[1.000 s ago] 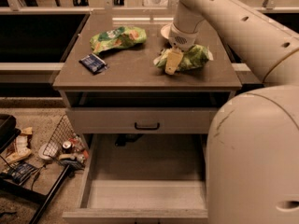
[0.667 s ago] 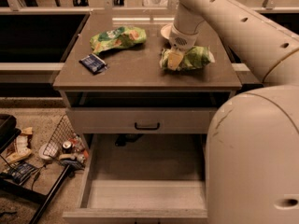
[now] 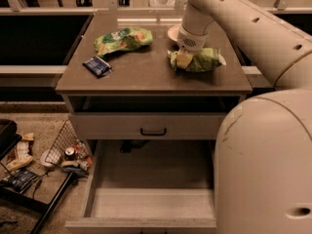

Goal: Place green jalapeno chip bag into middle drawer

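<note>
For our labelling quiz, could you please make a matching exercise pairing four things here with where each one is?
Things:
1 gripper
2 blue packet
3 middle drawer
4 green-and-yellow bag

Places:
A pulled open below the tabletop
B tabletop, back left
C down on the left end of the green jalapeno chip bag
D tabletop, left, nearer the front

Pairs: 1-C; 2-D; 3-A; 4-B

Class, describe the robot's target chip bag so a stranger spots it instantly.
On the cabinet top, look right, near the white bowl. The green jalapeno chip bag lies under the claw; the other green bag, left, shows orange-yellow patches.
</note>
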